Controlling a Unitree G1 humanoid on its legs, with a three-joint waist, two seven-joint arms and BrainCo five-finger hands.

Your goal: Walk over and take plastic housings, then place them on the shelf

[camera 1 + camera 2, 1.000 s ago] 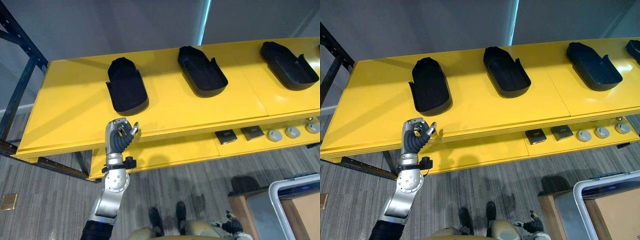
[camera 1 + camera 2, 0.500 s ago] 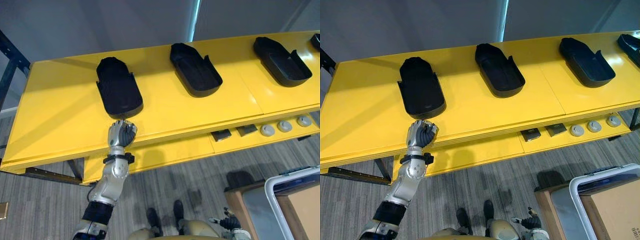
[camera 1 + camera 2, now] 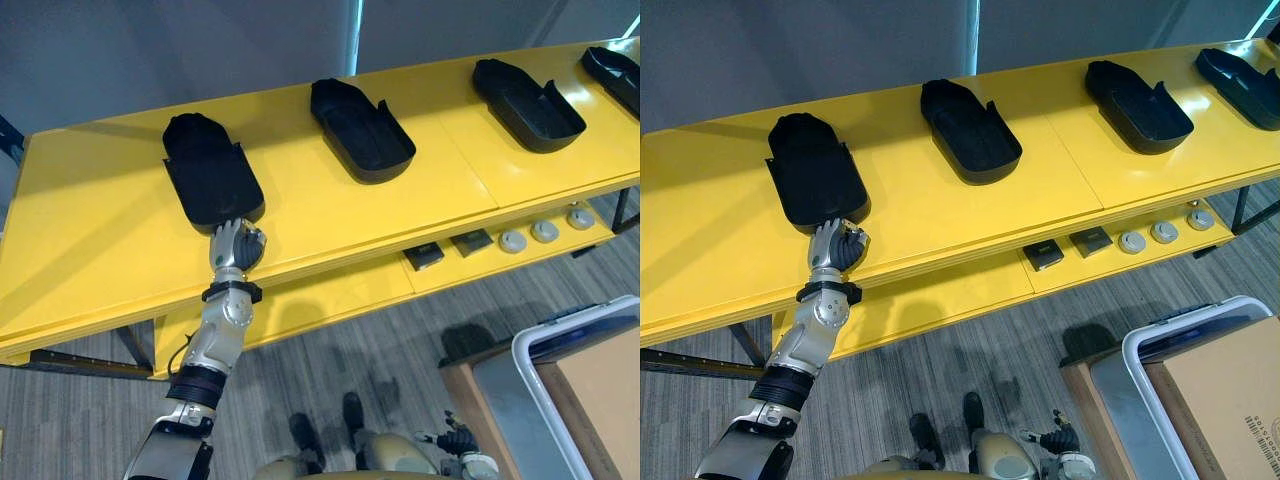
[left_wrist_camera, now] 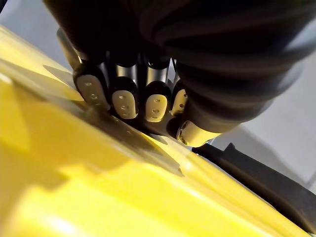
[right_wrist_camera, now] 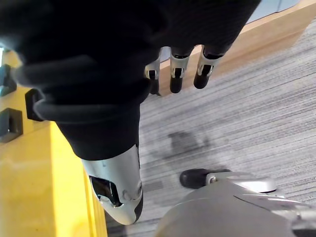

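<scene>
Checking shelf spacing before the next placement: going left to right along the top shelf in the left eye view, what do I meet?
leftmost housing → second housing → third housing → fourth housing, cut off at the picture's right edge.

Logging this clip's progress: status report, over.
Left hand curled shut at near end of leftmost housing, gripping nothing. Right hand open, hanging low. Housing lies on yellow shelf. Nothing between hand and housing.

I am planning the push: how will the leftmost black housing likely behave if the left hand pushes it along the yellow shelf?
The leftmost housing looks a thin hollow shell: probably light, stiff. Lying flat on the smooth shelf, it should slide, not tip. Pushed off-centre by the left hand, it may turn.
</scene>
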